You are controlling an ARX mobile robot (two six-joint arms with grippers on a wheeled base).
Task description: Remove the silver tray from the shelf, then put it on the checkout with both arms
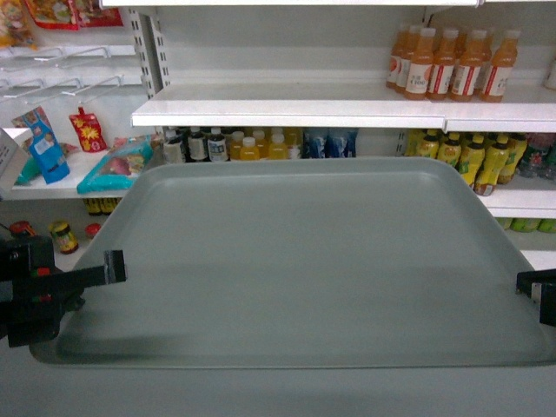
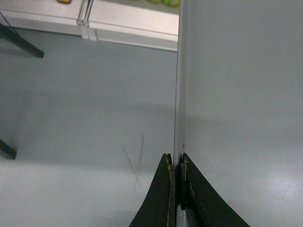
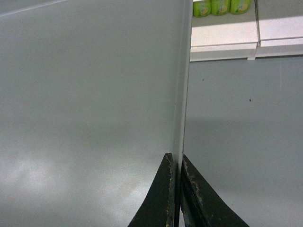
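Tray [image 1: 304, 261] is hanging clear of the shelf [image 1: 287, 109], so the lifting-off looks done. My left jaws [image 2: 176, 165] and right jaws [image 3: 177, 163] are each pinching a side rim. Setting it on the worktop, probably off to the left, is remaining.

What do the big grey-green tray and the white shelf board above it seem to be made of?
The grey-green flat rectangular tray looks like matte plastic: soft, dull sheen, moulded rounded corners; painted metal is possible. The glossy white shelf board looks like painted metal: hard bright reflections and a thin folded front lip.
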